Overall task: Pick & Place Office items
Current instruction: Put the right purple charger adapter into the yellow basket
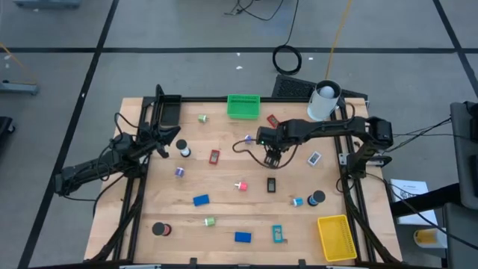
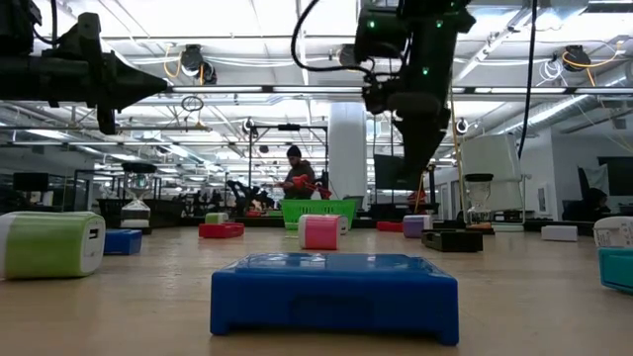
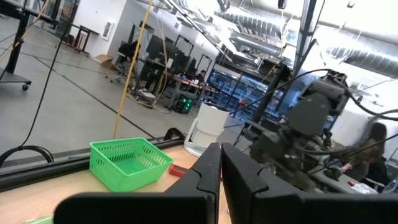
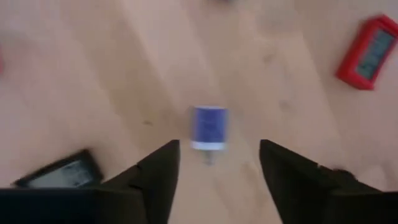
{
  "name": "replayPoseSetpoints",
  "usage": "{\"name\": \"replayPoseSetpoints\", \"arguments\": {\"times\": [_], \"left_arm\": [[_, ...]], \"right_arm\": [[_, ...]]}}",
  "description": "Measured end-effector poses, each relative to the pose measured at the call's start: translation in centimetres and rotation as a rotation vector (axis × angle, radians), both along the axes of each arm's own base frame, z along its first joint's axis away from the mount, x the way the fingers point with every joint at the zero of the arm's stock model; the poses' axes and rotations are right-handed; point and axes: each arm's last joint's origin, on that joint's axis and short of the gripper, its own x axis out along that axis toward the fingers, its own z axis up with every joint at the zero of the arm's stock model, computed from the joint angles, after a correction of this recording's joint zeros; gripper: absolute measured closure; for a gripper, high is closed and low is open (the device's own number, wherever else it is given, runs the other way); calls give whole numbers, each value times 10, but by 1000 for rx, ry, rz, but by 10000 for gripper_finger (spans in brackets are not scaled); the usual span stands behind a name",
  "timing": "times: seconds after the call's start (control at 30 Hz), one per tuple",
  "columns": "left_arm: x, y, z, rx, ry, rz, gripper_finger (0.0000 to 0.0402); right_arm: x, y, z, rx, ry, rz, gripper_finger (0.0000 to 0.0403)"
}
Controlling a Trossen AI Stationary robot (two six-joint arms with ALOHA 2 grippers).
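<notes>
Pale wooden table (image 1: 224, 217) carries your scattered office items, and the right gripper (image 1: 272, 159) is the one at work, reaching in over the middle of the board from your right. Its two dark fingers (image 4: 158, 177) stand apart with nothing between them. Straight ahead of the gap lies a small blue-purple charger (image 4: 208, 129), clear of both fingers, resting on the wood by itself. Its long axis runs roughly along the line the wrist camera looks down, so the fingers would close across its narrow width if you bring them forward and down. I judge that this alignment is what the next move depends on: the charger sits slightly toward one finger, not dead centre, so a small sideways correction seems wise before closing.

A red block (image 4: 368, 53) lies well off to one side of the charger, and a black flat item (image 4: 59, 170) sits just beside the other finger; watch that one as you descend.

Your left gripper (image 1: 158, 143) waits at the left side of the table, fingers (image 3: 205, 174) pressed together on nothing, much farther from the charger. The green bin (image 1: 243, 106) stands at the far edge.
</notes>
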Motion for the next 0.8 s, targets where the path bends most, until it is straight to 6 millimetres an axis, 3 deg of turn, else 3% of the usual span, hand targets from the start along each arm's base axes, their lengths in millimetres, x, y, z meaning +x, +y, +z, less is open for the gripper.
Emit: {"name": "replayPoseSetpoints", "arguments": {"times": [0.23, 0.53, 0.8], "left_arm": [[0, 0, 0, 0, 0, 0, 385], [0, 0, 0, 0, 0, 0, 385], [0, 0, 0, 0, 0, 0, 385]], "right_arm": [[-1, -5, -21, 20, -60, -26, 121], [-11, -3, -53, 16, -84, -36, 128], [-18, -1, -70, 19, -88, -42, 143]]}}
